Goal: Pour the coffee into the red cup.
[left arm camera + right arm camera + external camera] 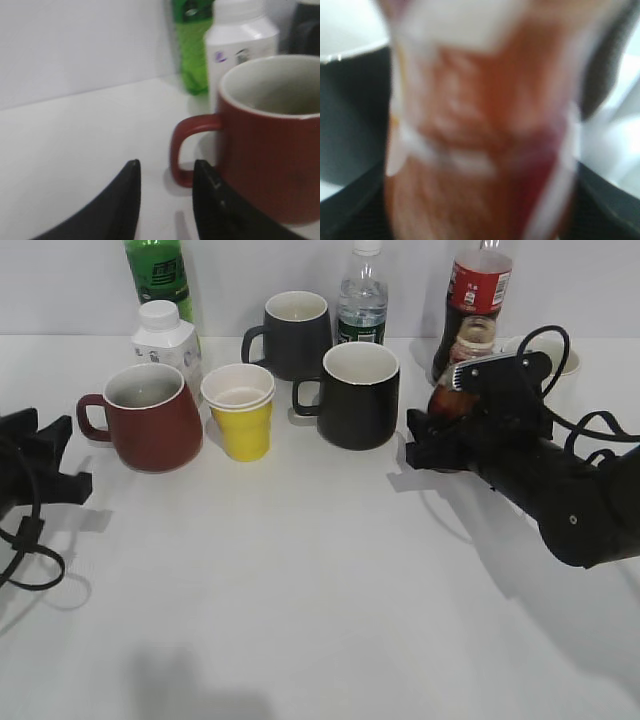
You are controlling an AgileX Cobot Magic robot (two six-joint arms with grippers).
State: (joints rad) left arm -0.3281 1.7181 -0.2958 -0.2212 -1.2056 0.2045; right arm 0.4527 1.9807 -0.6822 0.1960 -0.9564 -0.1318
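Note:
The coffee point(473, 344), a small clear bottle with a brown-orange label, stands at the right beside the big black mug. My right gripper point(420, 438) is round its lower body and is opening. In the right wrist view the coffee point(480, 125) fills the frame, blurred, with dark fingers at both lower corners. The red cup point(155, 425) stands at the left with its handle pointing left. It also shows in the left wrist view point(275, 160). My left gripper point(65, 455) is open and empty just left of that handle, and in the left wrist view point(166, 169) its right finger is close to the handle.
A yellow paper cup point(240, 425) stands next to the red cup. Two black mugs point(355, 395) point(295, 335) stand mid-table. At the back are a white bottle point(165, 335), a green bottle point(158, 270), a water bottle point(362, 295) and a cola bottle point(478, 285).

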